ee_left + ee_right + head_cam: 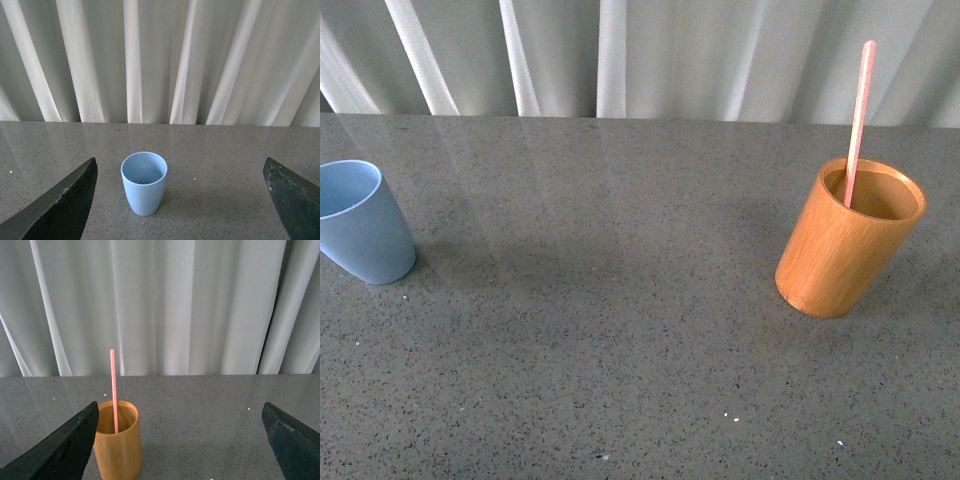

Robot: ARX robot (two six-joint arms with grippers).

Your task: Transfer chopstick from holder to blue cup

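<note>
Since the chopstick (860,110) looks light, stiff and slick, I'd pinch it above the holder (840,255); right gripper (180,407) and left gripper (180,162) gape empty.

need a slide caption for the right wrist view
Open right gripper facing a wooden holder with one pink chopstick standing in it, on a grey table before a white curtain

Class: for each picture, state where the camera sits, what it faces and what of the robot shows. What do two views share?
Front view: on the robot's body, looking down over the table; blue cup left, holder with chopstick right; no arm shows.
Left wrist view: on the left arm, facing the blue cup; open left gripper shows.
Right wrist view: on the right arm, facing the holder; open right gripper shows.
Shared: front and left wrist see the blue cup.
</note>
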